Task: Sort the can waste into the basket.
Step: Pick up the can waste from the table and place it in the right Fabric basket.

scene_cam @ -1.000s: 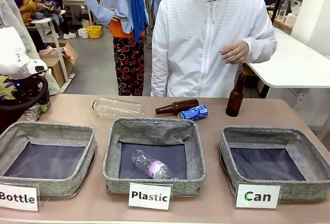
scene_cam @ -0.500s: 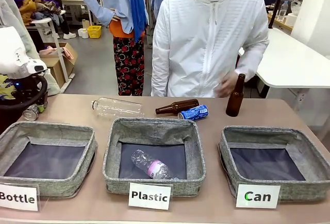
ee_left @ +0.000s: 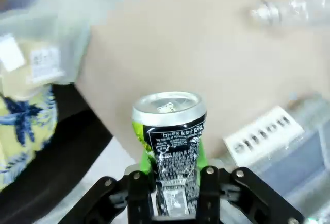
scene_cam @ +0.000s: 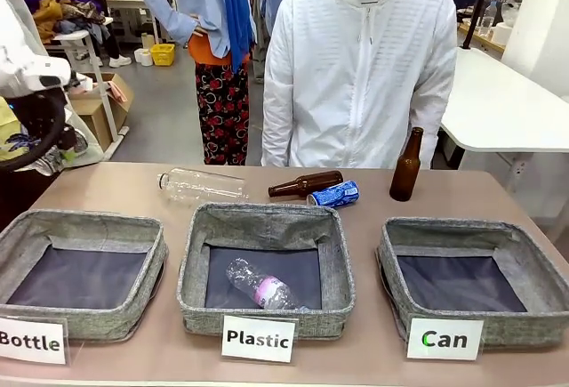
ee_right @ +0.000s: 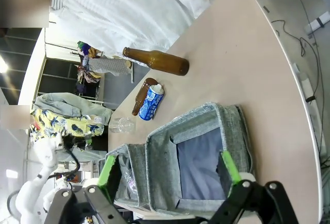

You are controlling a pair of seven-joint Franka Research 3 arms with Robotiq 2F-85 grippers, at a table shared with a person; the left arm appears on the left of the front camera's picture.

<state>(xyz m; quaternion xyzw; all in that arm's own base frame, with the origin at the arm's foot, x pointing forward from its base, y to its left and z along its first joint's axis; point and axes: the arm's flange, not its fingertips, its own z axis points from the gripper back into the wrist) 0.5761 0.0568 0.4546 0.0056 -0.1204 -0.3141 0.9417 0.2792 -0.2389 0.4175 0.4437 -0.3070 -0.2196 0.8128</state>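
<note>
In the left wrist view my left gripper (ee_left: 170, 157) is shut on a black can (ee_left: 169, 126) with silver-white print, its green pads pressed on both sides, held above the table's left end. A blue can (scene_cam: 334, 195) lies on its side at the far middle of the table, also seen as the blue can (ee_right: 151, 103). The grey basket (scene_cam: 444, 227) with the "Can" sign (scene_cam: 444, 338) sits at front right. My right gripper (ee_right: 168, 171) hangs open off to the side of that basket (ee_right: 240, 131), with nothing between its fingers.
A brown bottle (scene_cam: 305, 183) lies next to the blue can and another (scene_cam: 406, 166) stands upright at the far right. A clear bottle (scene_cam: 200, 184) lies far left. The "Plastic" basket (scene_cam: 267, 218) holds a plastic bottle; the "Bottle" basket (scene_cam: 80, 222) is front left. A person (scene_cam: 360, 67) stands across the table.
My left arm has risen from the table's left edge, carrying the black can upward. The person's hand has dropped away from the upright brown bottle.
</note>
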